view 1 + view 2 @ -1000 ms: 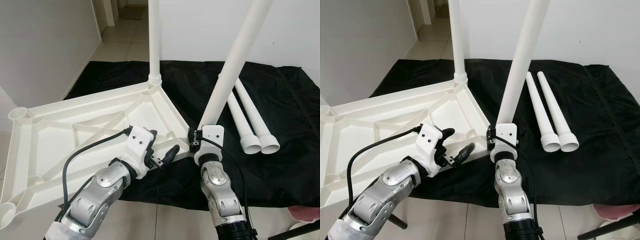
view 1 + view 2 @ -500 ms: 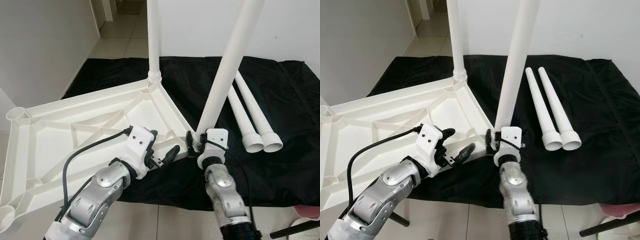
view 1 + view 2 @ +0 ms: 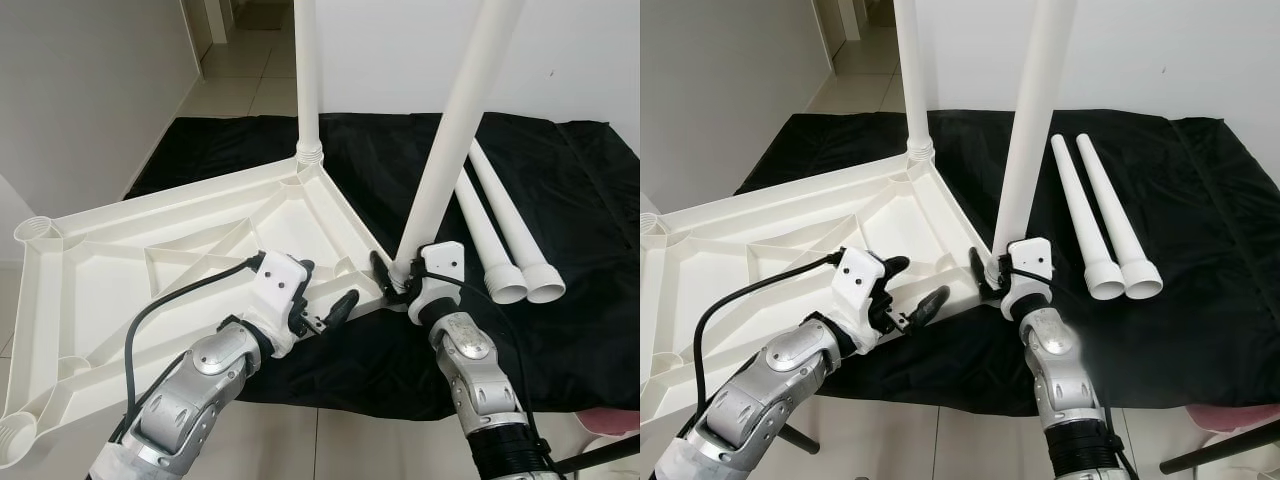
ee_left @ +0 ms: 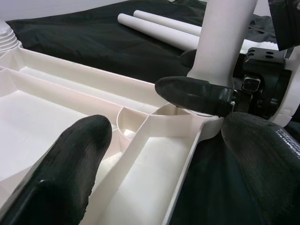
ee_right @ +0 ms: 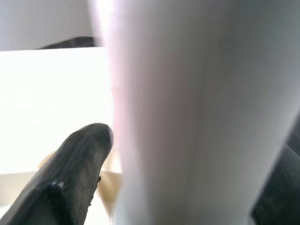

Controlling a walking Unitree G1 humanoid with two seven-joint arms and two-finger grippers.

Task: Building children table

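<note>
We see the white upturned tabletop (image 3: 180, 260) with our right gripper (image 3: 398, 275) open around a tilted white leg (image 3: 450, 140) at its near-right corner socket, our left gripper (image 3: 325, 295) spread apart over the rim

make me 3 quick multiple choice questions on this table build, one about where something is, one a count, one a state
1. Where do the two loose table legs lie?
A. on the black cloth, to the robot's right
B. inside the tabletop
C. on the tiled floor

2. How many legs already stand upright in a far corner of the upturned tabletop?
A. none
B. one
C. three

3. What is the right gripper doing?
A. hanging idle
B. resting open on the cloth
C. open around the leg being fitted at the tabletop's near corner

Answers:
1 A: both lie side by side on the cloth beyond the right arm.
2 B: a single fitted leg rises from the far corner socket.
3 C: its fingers stand open around the leg's base, while the left gripper sits open at the tabletop's edge.
</note>
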